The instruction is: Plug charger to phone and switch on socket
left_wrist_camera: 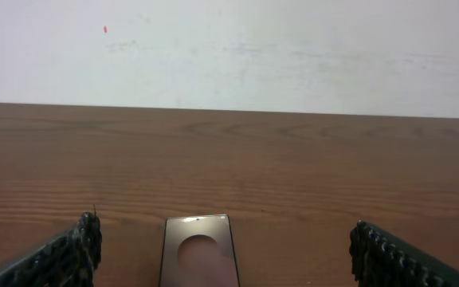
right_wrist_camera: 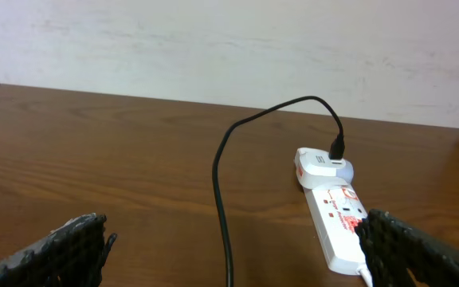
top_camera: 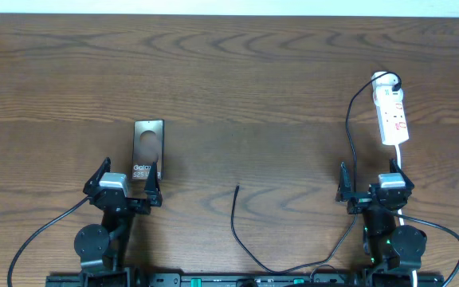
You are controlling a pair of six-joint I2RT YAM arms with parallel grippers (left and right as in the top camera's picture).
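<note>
From overhead, my left claw [top_camera: 130, 169] stands wide, its fingers on either side of the near end of the phone [top_camera: 148, 143], which lies flat on the bench [top_camera: 253, 80]. My right claw [top_camera: 374, 177] is just as wide and holds nothing. The charger [top_camera: 233, 219] rests its free tip on bare wood between my two arms, well apart from the phone. That tip is thin and flat to the bench, so I judge a pinch could slip off it or flick it away.

Through my left wrist, the phone [left_wrist_camera: 200, 251] sits between my fingers [left_wrist_camera: 74, 255], unheld. Nothing braces it, so pushing a plug in could simply slide it off. I cannot tell where its port is.

Through my right wrist, the charger's cable [right_wrist_camera: 221, 183] arcs from a white adapter at the far end of the socket [right_wrist_camera: 337, 227] and runs down between my fingers [right_wrist_camera: 66, 247]. Dragging the tip leftward could snag it on my claw or tug the light socket askew. Its switch is small; a careless press could shove the strip instead.
</note>
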